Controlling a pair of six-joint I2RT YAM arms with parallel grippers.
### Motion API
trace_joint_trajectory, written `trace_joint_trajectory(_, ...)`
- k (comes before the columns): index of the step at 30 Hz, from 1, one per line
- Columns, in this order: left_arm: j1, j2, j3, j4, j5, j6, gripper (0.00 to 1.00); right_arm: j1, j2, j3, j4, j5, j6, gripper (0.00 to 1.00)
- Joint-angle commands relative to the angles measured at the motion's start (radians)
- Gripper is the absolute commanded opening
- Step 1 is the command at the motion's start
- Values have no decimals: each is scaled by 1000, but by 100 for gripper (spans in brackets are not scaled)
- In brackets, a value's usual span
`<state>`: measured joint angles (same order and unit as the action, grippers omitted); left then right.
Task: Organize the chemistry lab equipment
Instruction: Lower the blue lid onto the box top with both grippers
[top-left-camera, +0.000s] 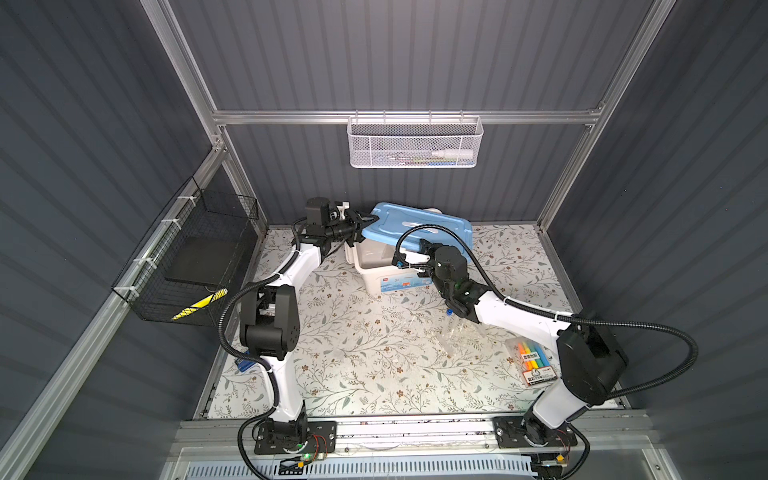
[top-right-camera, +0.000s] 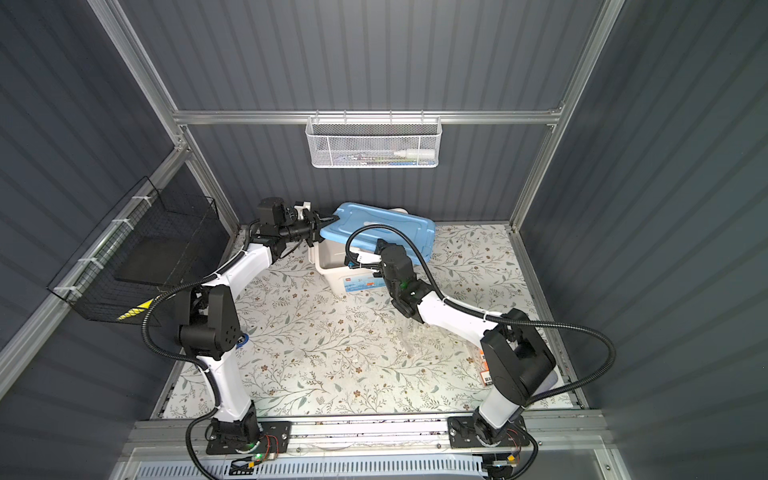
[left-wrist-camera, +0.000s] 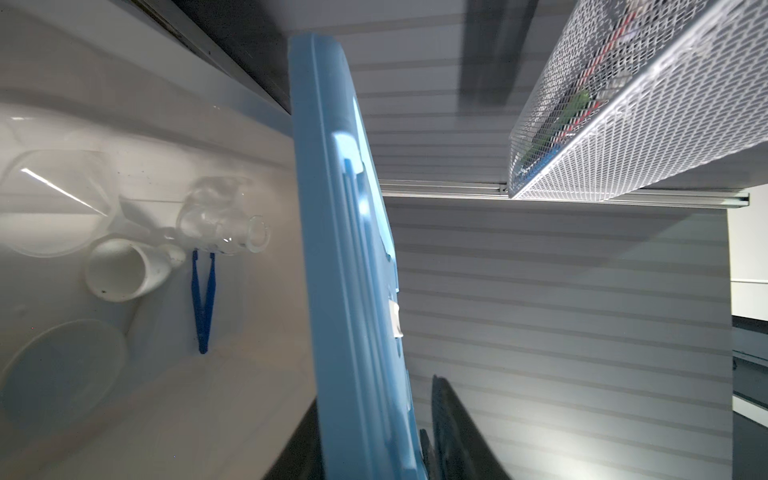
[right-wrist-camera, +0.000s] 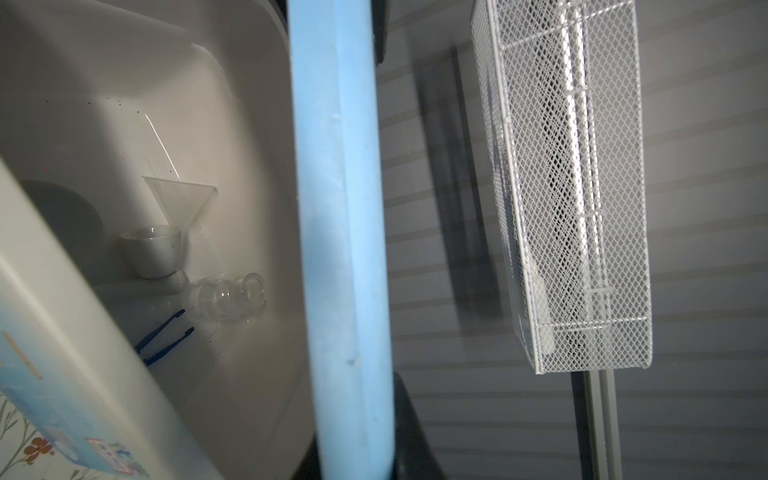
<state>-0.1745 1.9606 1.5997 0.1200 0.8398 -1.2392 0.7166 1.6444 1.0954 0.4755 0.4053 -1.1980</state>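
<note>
In both top views the left arm climbs from its base at the lower left of the frame, folds at a black elbow by the left edge of the flowered table (top-left-camera: 374, 365), and sends its white forearm up and right; the wrist lies level, so the left gripper (top-left-camera: 360, 230) points right at the left corner of the blue lid (top-left-camera: 432, 220). Its jaws sit astride that corner; the left wrist view shows the lid running between dark fingers (left-wrist-camera: 457, 432), but whether they press it I cannot tell.

The right arm rises from the lower right, bends at a big black joint by the right edge, and stretches its forearm up and left to the centre; the right gripper (top-left-camera: 420, 246) is clamped narrowly on the lid's near edge, holding it tilted over the white bin (top-left-camera: 374, 266), just above centre.

Inside the bin lie the small glass flask (left-wrist-camera: 224, 224) on its side, the small white cup (left-wrist-camera: 124, 270) tipped over beside it, and the blue tweezers (left-wrist-camera: 202, 299) just by the flask's base; a clear funnel (right-wrist-camera: 178, 199) stands behind the cup. On the table right of centre, a blue cap (top-left-camera: 449, 311) and the faint clear rack (top-left-camera: 455, 338) show by the right forearm; the tubes themselves are too faint to separate.

The bin's front label (top-left-camera: 405, 284) bears a red mark and a blue picture; the highlighter pack (top-left-camera: 534, 359), lower right, carries dark characters; neither is legible.
</note>
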Motion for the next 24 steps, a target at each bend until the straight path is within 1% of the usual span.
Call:
trace_joint_trajectory(1,10,5,-2,-31,24,41,34,20,21,4,11,-36,45,17)
trace_joint_trajectory(2,13,3,-7,-25,22,40,32,20,24,6,11,-36,46,17)
trace_joint_trajectory(9,25,-12,-33,-16,20,37,22,20,32,1,9,-37,54,32)
trace_joint_trajectory(15,34,-35,-72,-6,13,35,18,20,38,11,-17,-34,86,41)
trace_joint_trajectory(24,46,-89,-146,32,-11,23,15,14,39,62,-147,-50,178,59)
